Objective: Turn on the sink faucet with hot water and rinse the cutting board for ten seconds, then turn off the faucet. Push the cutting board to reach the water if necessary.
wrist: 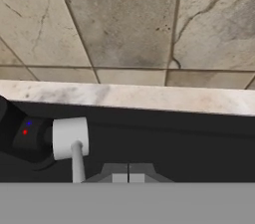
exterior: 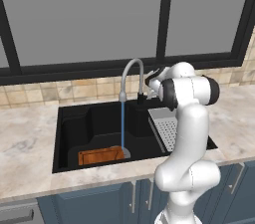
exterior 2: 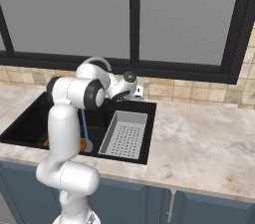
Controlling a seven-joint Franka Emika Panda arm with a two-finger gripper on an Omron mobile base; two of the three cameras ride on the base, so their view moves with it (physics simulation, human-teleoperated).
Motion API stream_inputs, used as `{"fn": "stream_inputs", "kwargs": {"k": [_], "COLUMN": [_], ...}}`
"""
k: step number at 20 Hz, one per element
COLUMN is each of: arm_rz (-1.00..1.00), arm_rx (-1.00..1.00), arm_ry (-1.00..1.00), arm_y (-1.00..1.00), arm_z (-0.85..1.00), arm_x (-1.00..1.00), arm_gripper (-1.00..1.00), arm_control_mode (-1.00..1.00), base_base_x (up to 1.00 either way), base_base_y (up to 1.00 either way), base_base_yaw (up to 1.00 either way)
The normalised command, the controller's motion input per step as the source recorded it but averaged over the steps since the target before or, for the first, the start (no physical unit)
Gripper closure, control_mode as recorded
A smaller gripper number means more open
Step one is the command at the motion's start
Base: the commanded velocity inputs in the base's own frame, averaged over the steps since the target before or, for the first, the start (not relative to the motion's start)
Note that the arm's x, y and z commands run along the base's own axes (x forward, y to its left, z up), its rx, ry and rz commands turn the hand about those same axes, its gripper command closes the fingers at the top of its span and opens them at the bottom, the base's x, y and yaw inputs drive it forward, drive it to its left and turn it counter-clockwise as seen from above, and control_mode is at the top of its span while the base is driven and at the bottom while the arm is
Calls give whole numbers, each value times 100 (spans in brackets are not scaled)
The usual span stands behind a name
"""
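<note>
Orange-brown cutting board point(exterior: 101, 156) is lying flat in the sink point(exterior: 74, 123), far below my end effector point(wrist: 128, 175), its long axis running sideways, water point(exterior: 122, 123) striking its end. I am hovering shut, empty, beside the faucet handle point(wrist: 70, 138).

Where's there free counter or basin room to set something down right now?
Free: the marble counter left of the sink, and the wide stretch right of it. In the basin, the black floor behind the cutting board is bare. Crowded: cutting board under the stream, drainer tray on the right, shut gripper by the sink faucet.
</note>
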Motion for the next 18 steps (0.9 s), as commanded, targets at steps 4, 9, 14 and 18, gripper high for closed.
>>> {"fn": "stream_inputs", "kwargs": {"k": [4,9,14,18], "arm_rz": [0,0,0,0], "arm_rx": [0,0,0,0], "arm_ry": [0,0,0,0], "arm_y": [2,2,0,10], "arm_z": [-1,-4,-5,-11], "arm_x": [1,0,0,0], "arm_gripper": [100,100,100,100], "arm_control_mode": [-100,-100,-100,-100], "base_base_x": [0,0,0,0], "base_base_y": [0,0,0,0], "base_base_yaw": [0,0,0,0]}}
